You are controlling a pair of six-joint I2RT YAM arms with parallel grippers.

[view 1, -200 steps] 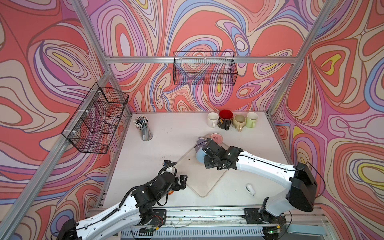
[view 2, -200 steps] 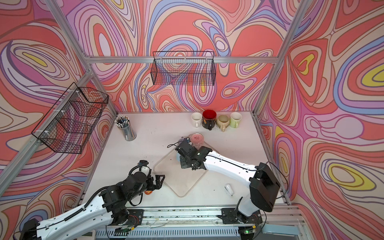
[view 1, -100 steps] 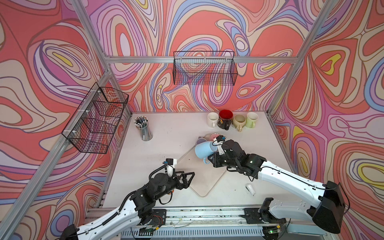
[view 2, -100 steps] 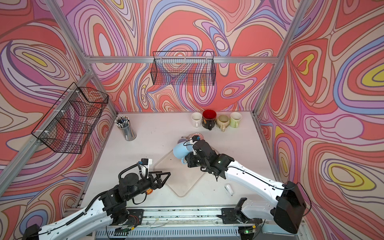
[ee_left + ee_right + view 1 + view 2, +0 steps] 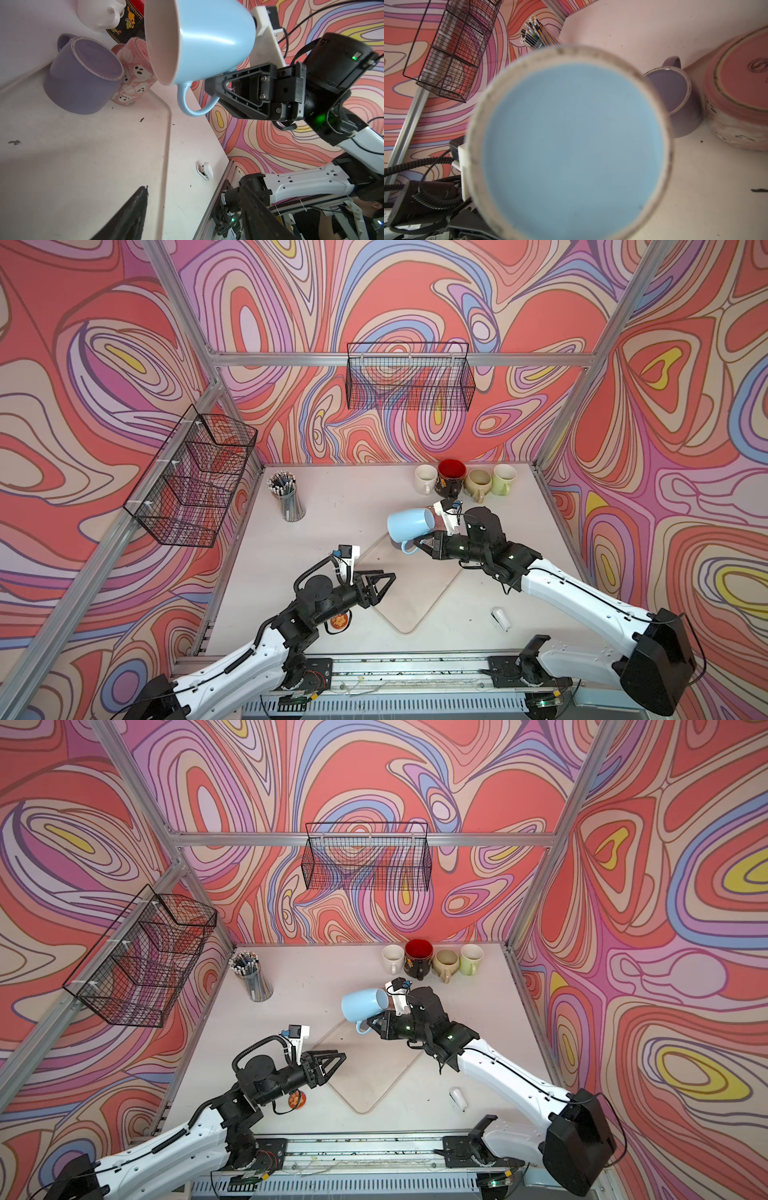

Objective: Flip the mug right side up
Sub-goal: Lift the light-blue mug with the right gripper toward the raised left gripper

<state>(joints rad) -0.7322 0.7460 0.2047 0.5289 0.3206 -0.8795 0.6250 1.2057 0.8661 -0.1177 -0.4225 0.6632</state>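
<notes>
The right end effector point(image 5: 423, 544) is clenching the handle of the blue mug point(image 5: 409, 524) and holding it in the air above the far corner of the clear board point(image 5: 415, 597), which is lying cornerwise on the worktop point(image 5: 353, 510). The mug is lying on its side, its mouth facing out over the board's left side and its handle hanging down towards the board.

On that same far corner, under the raised mug, a purple mug point(image 5: 83, 76) and a pink ghost-print mug point(image 5: 135, 76) are sitting bottom up and touching each other. In both top views the blue mug and the right arm are covering them.

The left end effector point(image 5: 386, 588) is hovering over the board's left corner, released and carrying nothing, its tips pointing across the board towards the blue mug.

Beyond the board's far corner, a row of four mugs point(image 5: 451, 483) is standing mouth up. A pen cup point(image 5: 286, 497) is standing well off the board's far left, and a small white object point(image 5: 500, 618) is lying just off its near right edge.
</notes>
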